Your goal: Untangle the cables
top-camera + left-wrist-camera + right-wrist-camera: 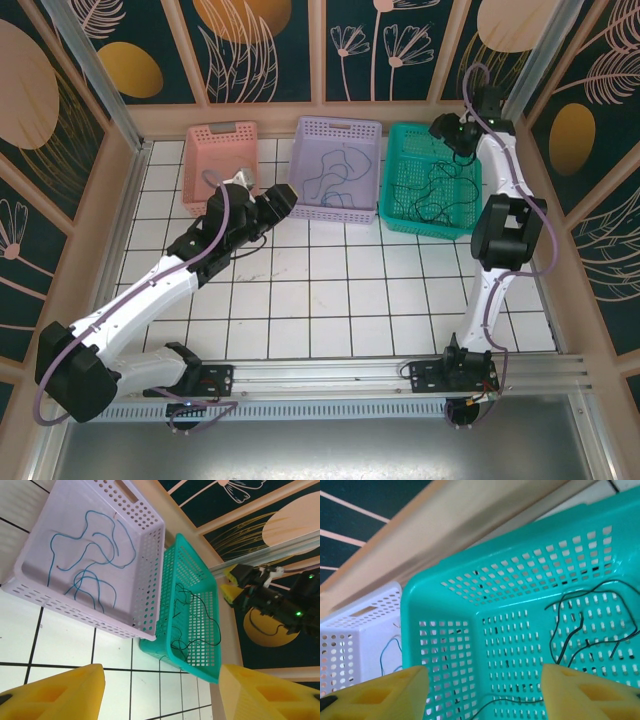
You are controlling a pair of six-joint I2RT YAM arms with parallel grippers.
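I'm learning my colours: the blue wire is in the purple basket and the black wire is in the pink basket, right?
Not quite. The black wire lies in the teal basket instead, as the left wrist view shows. The blue wire is in the purple basket, just as you said.

A white tiled surface (330, 300) with dark grout lines lies evenly lit, with soft glare on its tiles. Behind it rises a back wall (270, 50) of dark teal panels printed with pale line-drawn flowers and orange ovals, split by beige wooden battens. A left wall (40, 150) and a right wall (605, 200) flank it in the same pattern. A beige wooden ledge (290, 117) borders its far edge. Aluminium posts (95, 75) stand at its far corners. An aluminium rail (340, 375) runs along its near edge, with a grey metal sheet (330, 445) nearer still.
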